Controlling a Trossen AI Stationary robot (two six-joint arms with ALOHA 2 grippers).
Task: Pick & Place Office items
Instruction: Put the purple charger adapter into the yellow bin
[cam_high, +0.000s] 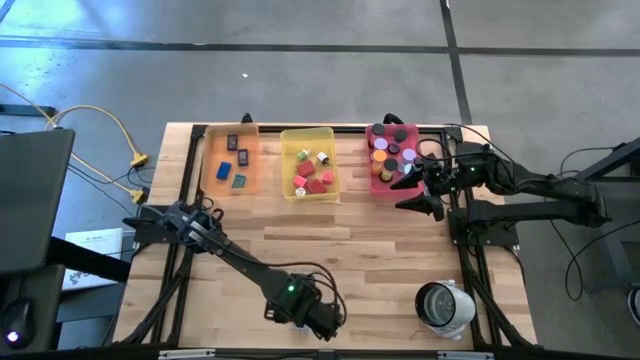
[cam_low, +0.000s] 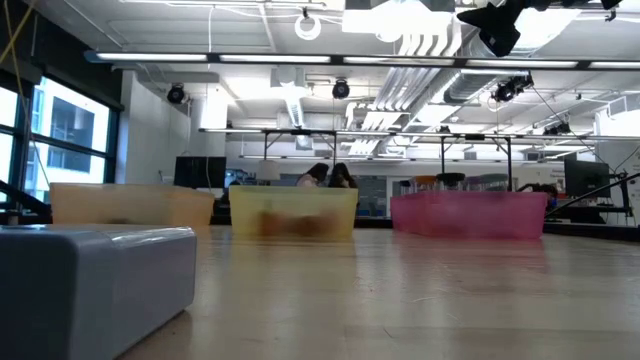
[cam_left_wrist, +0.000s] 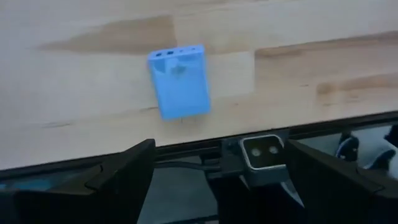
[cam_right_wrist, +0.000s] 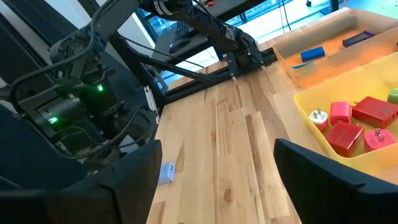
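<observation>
A flat blue rectangular piece (cam_left_wrist: 179, 81) lies on its broad face on the wooden table, close to the near edge; it also shows as blue piece (cam_right_wrist: 166, 173) and, large, as blue piece (cam_low: 95, 280). My left gripper (cam_left_wrist: 217, 155) hangs above it, pointing steeply down, open, its fingers well clear of the piece; in the high view my left gripper (cam_high: 320, 318) hides it. My right gripper (cam_high: 415, 195) waits open, raised beside the pink tray (cam_high: 378, 185). Other office items lie in the orange tray (cam_high: 212, 160), the yellow tray (cam_high: 290, 150) and the pink tray.
A large white-grey round device (cam_high: 445, 305) stands at the near right. The three trays line the far edge. A small camera (cam_left_wrist: 261, 152) sits on the black frame at the near edge, just in front of the blue piece. Bare wood lies mid-table.
</observation>
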